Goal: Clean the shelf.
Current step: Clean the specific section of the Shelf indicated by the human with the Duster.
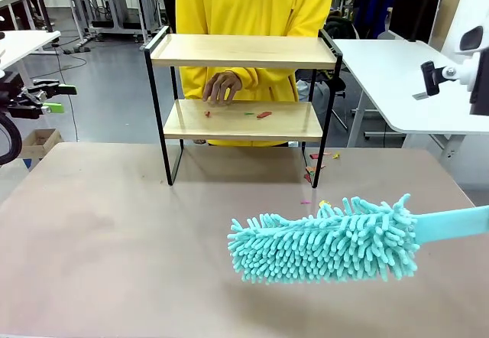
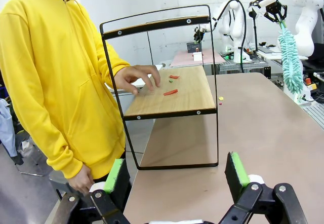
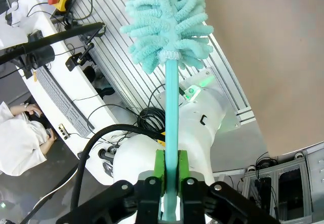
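The shelf (image 1: 244, 50) stands at the table's far side, two wood boards in a black frame. A person in a yellow hoodie stands behind it with a hand (image 1: 221, 87) on the lower board, among small red and green scraps (image 1: 263, 114). My right gripper (image 3: 171, 171) is shut on the handle of a teal fluffy duster (image 1: 325, 242), whose head hangs over the table's near right part. My left gripper (image 2: 175, 176) is open and holds nothing; it is off the table's left side and faces the shelf (image 2: 187, 100) end-on. The scraps (image 2: 170, 91) also lie in the left wrist view.
More coloured scraps (image 1: 315, 162) lie on the brown table (image 1: 114, 231) by the shelf's right foot. A white table (image 1: 397, 78) stands at the back right. Other desks and cables are farther off.
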Tool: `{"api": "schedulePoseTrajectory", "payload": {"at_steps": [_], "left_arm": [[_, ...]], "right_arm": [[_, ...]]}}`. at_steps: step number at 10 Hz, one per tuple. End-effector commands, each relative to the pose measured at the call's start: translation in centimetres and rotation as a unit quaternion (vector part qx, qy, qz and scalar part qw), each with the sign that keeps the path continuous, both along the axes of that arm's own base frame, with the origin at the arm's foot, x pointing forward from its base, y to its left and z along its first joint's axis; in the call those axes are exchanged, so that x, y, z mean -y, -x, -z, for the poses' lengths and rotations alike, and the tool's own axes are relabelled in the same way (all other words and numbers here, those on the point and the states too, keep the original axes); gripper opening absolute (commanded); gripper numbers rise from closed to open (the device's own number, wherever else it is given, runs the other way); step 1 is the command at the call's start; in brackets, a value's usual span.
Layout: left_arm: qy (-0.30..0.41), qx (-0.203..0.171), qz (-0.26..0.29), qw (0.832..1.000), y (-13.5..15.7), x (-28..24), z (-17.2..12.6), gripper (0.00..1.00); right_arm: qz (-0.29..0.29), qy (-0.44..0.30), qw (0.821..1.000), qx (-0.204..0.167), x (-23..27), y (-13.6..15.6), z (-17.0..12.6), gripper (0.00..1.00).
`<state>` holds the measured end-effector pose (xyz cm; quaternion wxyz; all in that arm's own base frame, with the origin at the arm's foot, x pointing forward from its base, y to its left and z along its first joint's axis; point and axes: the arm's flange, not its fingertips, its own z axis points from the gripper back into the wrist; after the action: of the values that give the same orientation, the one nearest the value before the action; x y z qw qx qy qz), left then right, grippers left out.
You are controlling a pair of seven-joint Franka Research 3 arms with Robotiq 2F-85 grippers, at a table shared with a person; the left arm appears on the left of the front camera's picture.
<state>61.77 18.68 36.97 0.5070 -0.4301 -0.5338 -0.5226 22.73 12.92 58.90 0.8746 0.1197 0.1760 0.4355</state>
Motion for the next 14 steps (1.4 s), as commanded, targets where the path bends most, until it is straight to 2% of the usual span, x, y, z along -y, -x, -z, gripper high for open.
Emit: {"api": "schedulePoseTrajectory", "payload": {"at_steps": [1, 14], "left_arm": [[0.000, 0.001, 0.001, 1.000, 0.09, 0.08, -0.19, 1.00], [0.000, 0.001, 0.001, 1.000, 0.09, 0.08, -0.19, 1.00]], "right_arm": [[-0.001, -0.015, 1.000, 0.004, 0.04, 0.02, 0.38, 0.13], [-0.001, -0.015, 1.000, 0.004, 0.04, 0.02, 0.38, 0.13]]}}
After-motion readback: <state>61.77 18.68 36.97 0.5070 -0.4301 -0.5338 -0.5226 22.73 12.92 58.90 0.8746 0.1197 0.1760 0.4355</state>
